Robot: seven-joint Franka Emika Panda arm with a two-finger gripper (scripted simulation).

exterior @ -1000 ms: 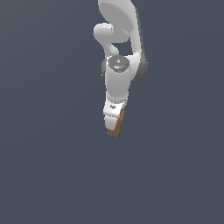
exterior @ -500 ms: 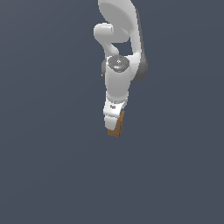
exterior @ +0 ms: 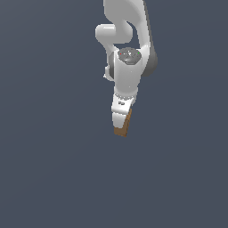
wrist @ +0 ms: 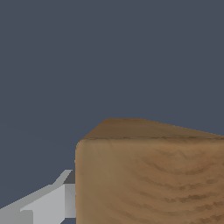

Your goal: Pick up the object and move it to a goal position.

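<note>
The object is a small brown wood-grained block (exterior: 123, 127), held at the tip of my white gripper (exterior: 121, 125) in the exterior view. The gripper points down and is shut on the block, whose lower end and one side show past the fingers. In the wrist view the block (wrist: 148, 175) fills the near part of the picture, with one grey-white finger (wrist: 48, 201) pressed against its side. The other finger is hidden behind the block. No goal marker shows in either view.
The white arm (exterior: 127, 44) reaches down from the top of the exterior view. Around it is only a flat dark grey-blue surface (exterior: 53, 169), with no other objects or edges in view.
</note>
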